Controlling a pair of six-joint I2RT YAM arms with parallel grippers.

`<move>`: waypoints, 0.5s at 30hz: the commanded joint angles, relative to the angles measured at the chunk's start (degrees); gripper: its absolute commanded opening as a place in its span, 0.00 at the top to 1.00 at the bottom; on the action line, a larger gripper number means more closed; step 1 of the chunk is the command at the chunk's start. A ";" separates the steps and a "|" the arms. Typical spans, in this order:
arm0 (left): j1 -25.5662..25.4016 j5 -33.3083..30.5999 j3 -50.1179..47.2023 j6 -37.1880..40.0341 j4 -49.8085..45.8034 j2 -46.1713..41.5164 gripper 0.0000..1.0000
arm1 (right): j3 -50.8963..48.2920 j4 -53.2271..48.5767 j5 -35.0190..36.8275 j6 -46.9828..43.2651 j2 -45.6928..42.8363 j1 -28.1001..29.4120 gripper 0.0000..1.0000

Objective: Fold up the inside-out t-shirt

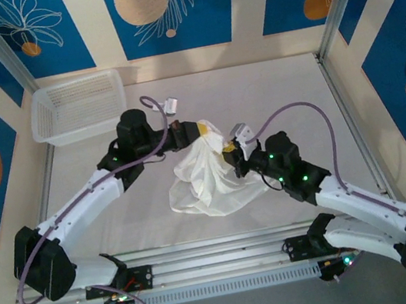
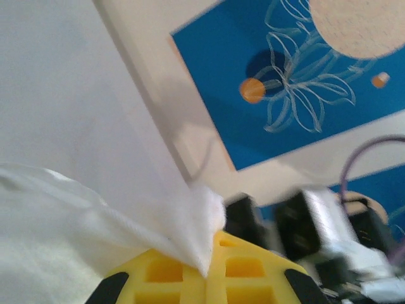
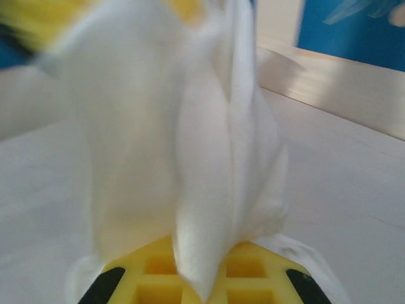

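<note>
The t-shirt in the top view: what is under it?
The t-shirt hangs bunched onto the table, whose white surface shows around it. The patch beneath the cloth is covered, so nothing there can be checked.

White t-shirt (image 1: 207, 175), bunched, lifted mid-table

White plastic mesh basket (image 1: 77, 107) blocks upper left; bunched white cotton t-shirt (image 1: 204, 179) mid-frame, left arm (image 1: 92, 190) and right arm (image 1: 351, 197) slant in from lower corners; pale table (image 1: 293, 82) open upper centre, right

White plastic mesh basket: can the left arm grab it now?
Probably not yet: bare table leads to the basket, but the left gripper is shut on the thin white t-shirt.
</note>
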 commanded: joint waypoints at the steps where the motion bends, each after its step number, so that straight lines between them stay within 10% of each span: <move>1: 5.57 3.88 -0.91 0.11 2.01 4.07 1.00 | 0.41 1.24 -19.63 9.25 -5.94 -1.51 1.00; 9: 5.90 2.02 0.46 7.66 -5.35 0.99 0.61 | -0.45 1.89 -17.38 17.06 -8.03 -5.27 1.00; 15: 2.70 -17.56 0.62 24.42 -26.84 -11.70 0.46 | 0.91 0.11 -16.06 18.95 -3.93 -8.02 1.00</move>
